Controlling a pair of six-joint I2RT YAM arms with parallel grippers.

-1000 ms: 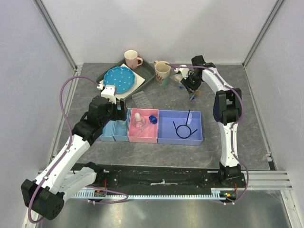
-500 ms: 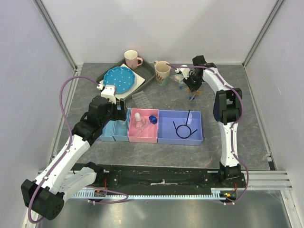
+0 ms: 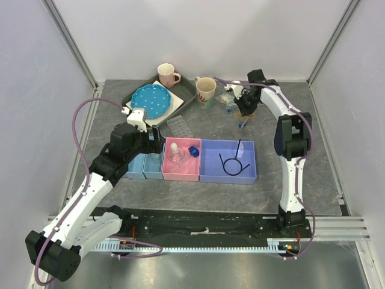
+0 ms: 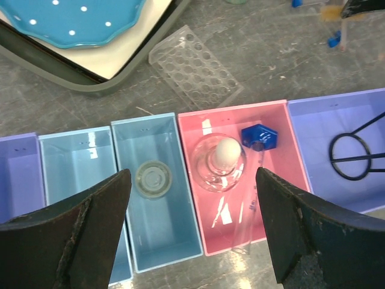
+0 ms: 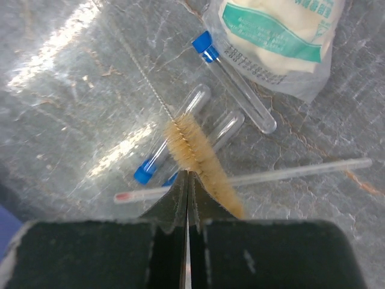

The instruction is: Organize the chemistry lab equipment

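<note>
While the right pincer (image 5: 187,180) is shut above one tan brush (image 5: 192,147), long axis diagonal and wire handle pointing up-left in the wrist view, three blue-capped tubes (image 5: 171,137), one clear packet (image 5: 283,42) and one thin rod (image 5: 289,173) lie on the table (image 5: 72,120), well beyond the pink bin (image 3: 183,174). Left pincer (image 4: 192,241) released, above that bin.

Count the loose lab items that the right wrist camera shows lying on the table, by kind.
Blue-capped tubes: 3
Bristle brush: 1
Thin clear rod: 1
Clear packet: 1
Total: 6
</note>
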